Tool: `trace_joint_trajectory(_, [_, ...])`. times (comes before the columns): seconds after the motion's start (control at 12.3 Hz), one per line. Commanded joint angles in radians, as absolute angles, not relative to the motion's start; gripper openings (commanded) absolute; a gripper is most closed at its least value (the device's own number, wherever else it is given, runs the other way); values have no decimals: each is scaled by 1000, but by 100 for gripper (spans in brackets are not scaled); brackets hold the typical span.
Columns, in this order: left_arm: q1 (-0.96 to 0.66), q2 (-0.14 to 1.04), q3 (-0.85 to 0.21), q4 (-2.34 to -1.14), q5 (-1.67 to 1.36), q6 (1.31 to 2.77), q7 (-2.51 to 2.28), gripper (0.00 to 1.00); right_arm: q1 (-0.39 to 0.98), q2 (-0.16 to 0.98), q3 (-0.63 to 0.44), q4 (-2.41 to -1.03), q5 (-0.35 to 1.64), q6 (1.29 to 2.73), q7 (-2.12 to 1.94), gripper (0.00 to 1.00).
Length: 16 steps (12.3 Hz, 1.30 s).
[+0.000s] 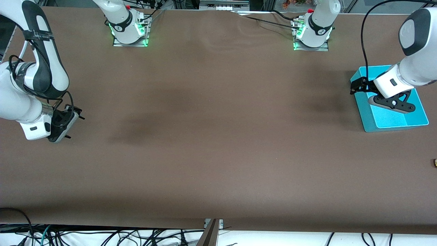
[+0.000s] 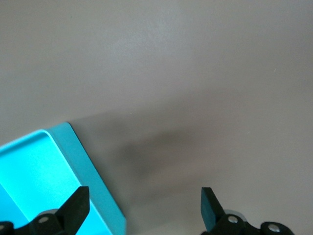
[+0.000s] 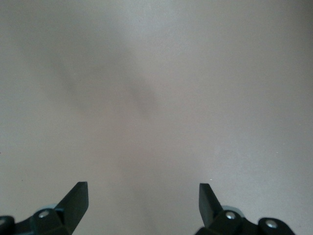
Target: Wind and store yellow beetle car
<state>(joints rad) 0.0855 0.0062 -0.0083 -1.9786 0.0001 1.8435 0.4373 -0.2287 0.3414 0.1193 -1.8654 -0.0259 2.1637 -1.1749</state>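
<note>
At the left arm's end of the desk (image 1: pixel 218 143): a cyan bin (image 1: pixel 392 123) stands with its open top up; the visible part of its floor is bare, the rest is covered by the left arm
Over the bin's rim: the left gripper (image 1: pixel 353 88) hangs at the edge that faces the right arm's end, so the left wrist view shows a corner of the bin (image 2: pixel 34 161) and bare desk beside it
Left jaws: spread wide, nothing between them (image 2: pixel 144 200)
At the right arm's end: the right gripper (image 1: pixel 73 126) hangs low over bare desk, well apart from the bin; this arm looks to be waiting
Right jaws: released and spread as well, with only desk under them (image 3: pixel 143 196)
Car: no yellow car shows in any view; it may lie in the hidden part of the bin, or off the desk, and I cannot tell which
Speck (image 1: pixel 435 162): a small dull thing at the desk's edge, nearer the front camera than the bin, cut off by the frame and too small to name
Key relation: which way the car lies from either jaws, and how its long axis runs, cannot be read
Stage, as a judgement: with the left jaws released over the bin, storing may be done; if not, the left arm is the nearer one to the bin
</note>
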Motion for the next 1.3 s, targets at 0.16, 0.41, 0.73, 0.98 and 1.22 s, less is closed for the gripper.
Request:
trace_joint_trajectory(0.16, [201, 151, 31, -1939, 25, 1957, 932, 100, -227, 341, 127, -1848, -25, 2137, -1163, 100])
trace_joint_trajectory(0.41, [300, 291, 37, -1835, 26, 1977, 1242, 100, -227, 341, 127, -1848, -25, 2137, -1164, 100])
trace_joint_trajectory(0.73, [391, 418, 37, -1673, 67, 1968, 1529, 100, -225, 341, 127, -1848, -25, 2137, -1164, 100])
trace_joint_trajectory(0.98, [420, 555, 55, -1484, 66, 1964, 1776, 100, -221, 341, 127, -1848, -23, 2137, -1163, 100])
trace_joint_trajectory(1.22, [443, 600, 80, -1416, 64, 1968, 1949, 100, -219, 341, 127, -1845, -25, 2137, -1161, 100])
